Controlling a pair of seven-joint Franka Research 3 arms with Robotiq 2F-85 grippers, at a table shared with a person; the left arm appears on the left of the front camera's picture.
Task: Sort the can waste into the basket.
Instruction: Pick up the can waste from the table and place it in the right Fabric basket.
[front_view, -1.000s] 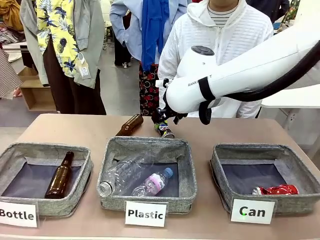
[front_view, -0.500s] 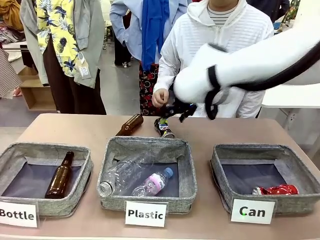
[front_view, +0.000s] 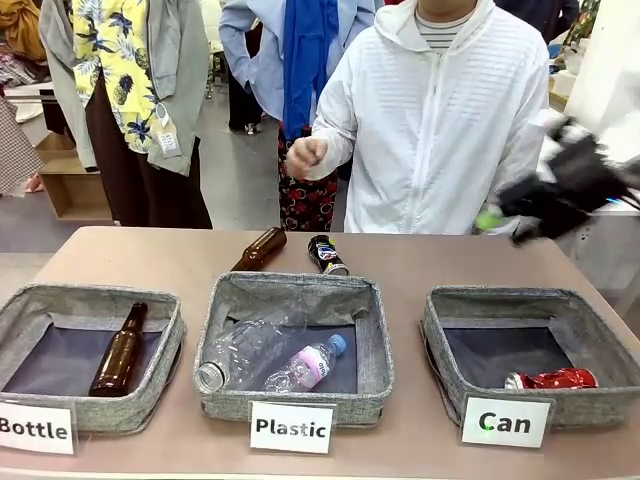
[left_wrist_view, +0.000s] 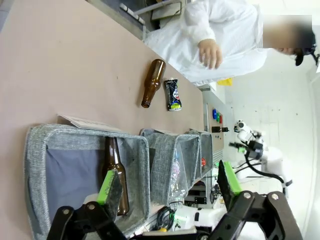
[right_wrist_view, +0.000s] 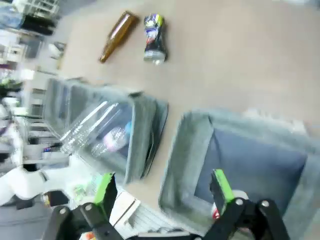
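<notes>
Crushed red can (front_view: 553, 380) lies in grey fabric basket (front_view: 434, 330) (dark-lined); left end effector (left_wrist_view: 168, 182), right end effector (right_wrist_view: 162, 190) released.

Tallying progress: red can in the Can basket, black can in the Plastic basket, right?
Not quite: the front view shows the black can on the table behind the Plastic basket, not in it. The red can is in the Can basket.

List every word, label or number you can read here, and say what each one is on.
"Bottle": white label on the left basket.
"Plastic": white label on the middle basket.
"Can": white label on the right basket.
Print on the black can on the table: too small to read.
Marks on the red can in the right basket: unreadable.
</notes>
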